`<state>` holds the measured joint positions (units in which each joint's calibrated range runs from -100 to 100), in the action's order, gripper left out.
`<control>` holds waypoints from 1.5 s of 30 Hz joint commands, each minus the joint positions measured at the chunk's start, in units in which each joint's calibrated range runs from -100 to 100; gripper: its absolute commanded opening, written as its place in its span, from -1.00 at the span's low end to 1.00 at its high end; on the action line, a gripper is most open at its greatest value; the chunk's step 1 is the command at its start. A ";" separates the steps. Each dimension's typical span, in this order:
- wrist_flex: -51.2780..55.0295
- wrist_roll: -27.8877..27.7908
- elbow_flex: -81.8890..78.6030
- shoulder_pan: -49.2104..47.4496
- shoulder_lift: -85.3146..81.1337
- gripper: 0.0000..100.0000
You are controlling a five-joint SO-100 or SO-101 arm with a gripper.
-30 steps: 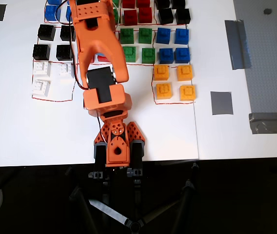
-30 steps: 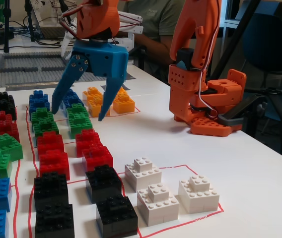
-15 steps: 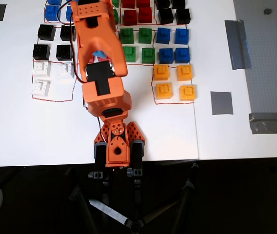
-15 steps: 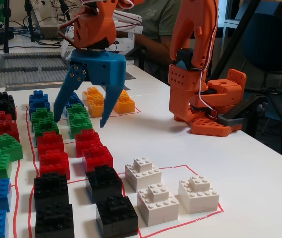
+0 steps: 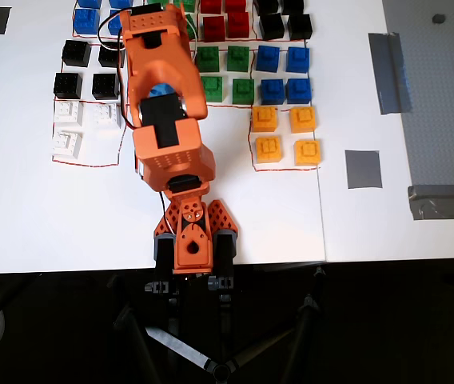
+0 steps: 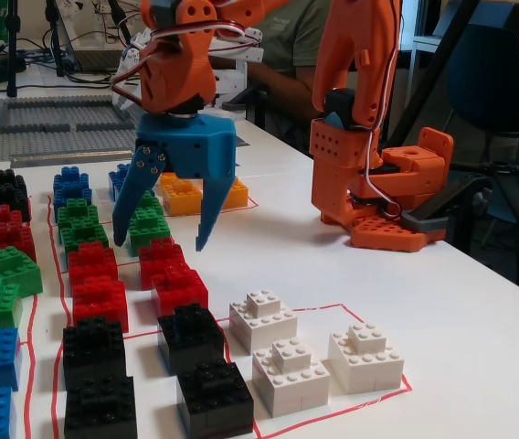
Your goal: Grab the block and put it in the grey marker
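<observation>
White counter (image 6: 479,338) crowded with brick rows; blue gripper (image 6: 164,233) spread wide, empty, above red block (image 6: 161,259); grey marker (image 5: 363,169) near right edge overhead.

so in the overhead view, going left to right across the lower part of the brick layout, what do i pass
white bricks → orange arm → orange bricks → grey marker
</observation>
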<state>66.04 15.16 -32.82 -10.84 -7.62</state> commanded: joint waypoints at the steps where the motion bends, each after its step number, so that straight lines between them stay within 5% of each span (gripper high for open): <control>1: -0.47 0.88 2.55 0.60 -1.97 -0.40; 27: -3.49 1.03 4.00 -4.14 1.83 -0.49; 31: -4.06 0.78 4.36 -4.64 2.52 -0.61; 35: -4.96 -0.15 4.73 -4.39 3.73 -0.93; 45: -1.86 -0.93 7.45 -2.97 0.62 -0.95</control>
<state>62.27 15.31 -32.28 -14.82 -1.52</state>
